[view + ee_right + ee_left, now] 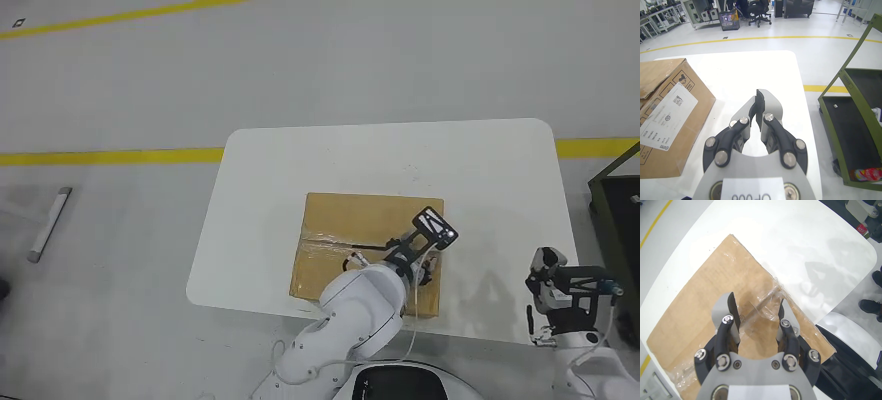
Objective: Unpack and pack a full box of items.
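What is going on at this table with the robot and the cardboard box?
The robot looks to be at the start of unpacking. A cardboard box sits on the white table, flaps closed, with crumpled clear tape along its seam. The left gripper hangs open just above that tape, holding nothing. The right gripper is shut, off to the side over bare table, near a green cart.

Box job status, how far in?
Done: nothing yet, the cardboard box sits closed on the table, clear tape across its seam. In hand: left hand open over that tape; right hand shut, off beside the box. Left: open, unpack, repack.
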You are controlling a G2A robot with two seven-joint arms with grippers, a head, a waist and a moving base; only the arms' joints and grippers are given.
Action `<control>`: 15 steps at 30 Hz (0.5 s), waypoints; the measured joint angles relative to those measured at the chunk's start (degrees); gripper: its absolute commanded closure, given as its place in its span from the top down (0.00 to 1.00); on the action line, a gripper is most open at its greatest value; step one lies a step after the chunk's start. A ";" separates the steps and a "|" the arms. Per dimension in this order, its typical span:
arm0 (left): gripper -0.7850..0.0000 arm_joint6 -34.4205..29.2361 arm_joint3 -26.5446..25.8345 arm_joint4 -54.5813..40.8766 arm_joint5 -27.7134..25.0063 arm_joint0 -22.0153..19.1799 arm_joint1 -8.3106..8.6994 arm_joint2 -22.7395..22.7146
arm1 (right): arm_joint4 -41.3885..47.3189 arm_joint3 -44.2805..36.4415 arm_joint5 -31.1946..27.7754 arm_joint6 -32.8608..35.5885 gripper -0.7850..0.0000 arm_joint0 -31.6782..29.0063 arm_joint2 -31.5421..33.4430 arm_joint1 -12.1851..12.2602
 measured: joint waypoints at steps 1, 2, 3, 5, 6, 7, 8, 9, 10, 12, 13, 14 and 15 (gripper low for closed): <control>0.44 -0.04 -0.10 0.23 0.01 0.05 -0.01 -0.02 | -0.04 0.01 -0.04 -0.03 0.00 -0.03 -0.05 -0.05; 0.42 -0.08 -0.28 0.48 0.00 0.14 -0.02 -0.05 | -0.09 0.00 -0.10 -0.04 0.00 -0.07 -0.09 -0.11; 0.40 -0.10 -0.45 0.63 -0.01 0.23 -0.03 -0.07 | -0.15 -0.04 -0.12 -0.04 0.00 -0.09 -0.10 -0.16; 0.28 -0.20 -0.90 1.00 -0.04 0.46 -0.05 -0.09 | -0.37 -0.17 -0.20 -0.06 0.00 -0.16 -0.10 -0.26; 0.22 -0.25 -1.09 1.20 -0.06 0.57 -0.05 -0.10 | -0.44 -0.21 -0.24 -0.05 0.00 -0.19 -0.09 -0.30; 0.14 -0.28 -1.26 1.34 -0.08 0.68 -0.06 -0.13 | -0.47 -0.24 -0.28 -0.02 0.00 -0.20 -0.06 -0.34; 0.00 -0.29 -1.44 1.52 -0.09 0.85 -0.06 -0.22 | -0.50 -0.28 -0.33 0.02 0.00 -0.20 -0.04 -0.40; 0.00 -0.26 -1.57 1.61 -0.07 0.99 -0.06 -0.33 | -0.50 -0.32 -0.35 0.04 0.00 -0.19 -0.04 -0.44; 0.00 -0.18 -1.68 1.68 -0.02 1.13 -0.05 -0.45 | -0.51 -0.37 -0.37 0.06 0.00 -0.16 -0.07 -0.49; 0.00 0.13 -1.97 1.83 0.12 1.50 -0.03 -0.79 | -0.54 -0.63 -0.53 0.15 0.00 -0.03 -0.24 -0.60; 0.00 0.43 -2.17 2.01 0.23 1.74 -0.01 -1.06 | -0.49 -0.84 -0.70 0.18 0.00 0.10 -0.36 -0.66; 0.00 0.73 -2.36 2.12 0.32 1.94 0.02 -1.31 | -0.30 -1.01 -0.91 0.22 0.00 0.22 -0.46 -0.71; 0.00 1.06 -2.60 2.28 0.47 2.16 0.06 -1.64 | 0.21 -1.23 -1.21 0.31 0.00 0.35 -0.58 -0.77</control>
